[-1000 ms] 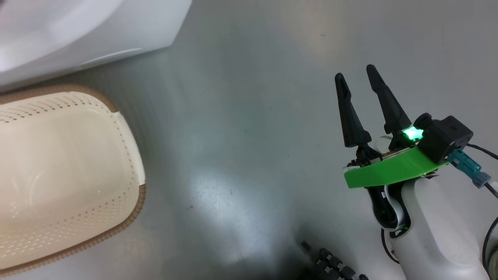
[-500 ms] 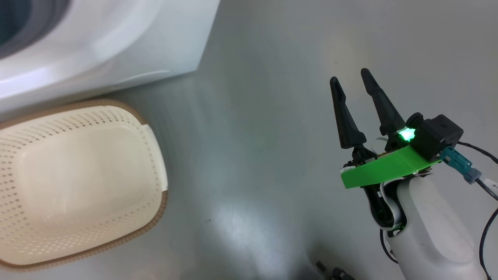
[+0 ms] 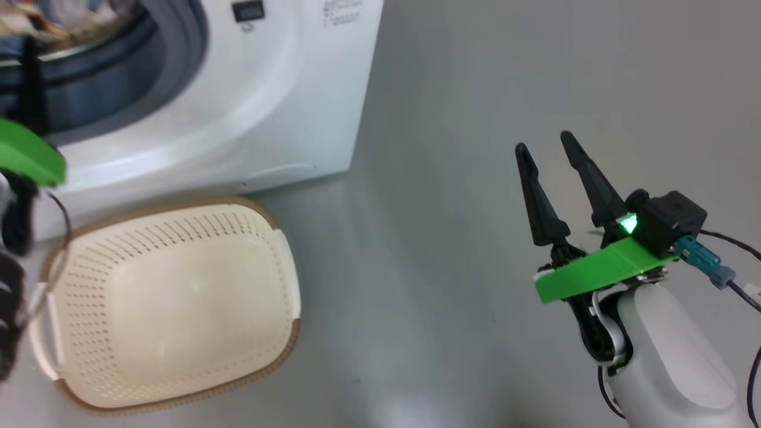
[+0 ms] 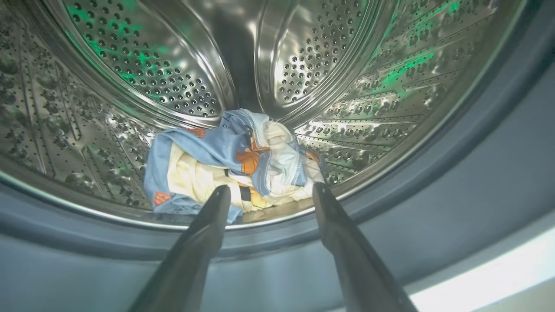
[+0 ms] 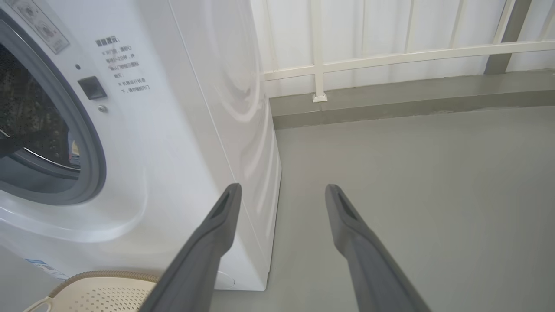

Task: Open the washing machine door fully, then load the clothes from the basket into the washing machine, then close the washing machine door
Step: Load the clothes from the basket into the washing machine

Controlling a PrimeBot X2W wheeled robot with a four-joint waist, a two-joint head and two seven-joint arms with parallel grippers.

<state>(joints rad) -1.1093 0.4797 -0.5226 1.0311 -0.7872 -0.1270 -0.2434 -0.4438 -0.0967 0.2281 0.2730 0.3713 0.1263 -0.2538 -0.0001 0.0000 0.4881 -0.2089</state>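
Clothes (image 4: 234, 169) lie inside the washing machine (image 3: 267, 119); the basket (image 3: 89, 309) before it sits empty. Left gripper (image 4: 271, 187) and right gripper (image 3: 542, 141) gape, holding nothing. Only shutting the door seems left.

The washing machine (image 4: 498, 286) is viewed through its opening: the perforated steel drum (image 4: 173, 86) occupies the upper and centre frame, bordered by the grey-blue rubber ring (image 4: 455, 182) running along the bottom and right. The clothes (image 4: 225, 160), a crumpled light-blue bundle with orange motifs and a whitish inner side, lie on the drum floor at centre frame, just behind the front lip. The left gripper (image 4: 271, 187) rises from the bottom edge with its two dark fingers (image 4: 190, 251) spread wide apart, tips overlapping the bundle's lower edge; contact cannot be determined.
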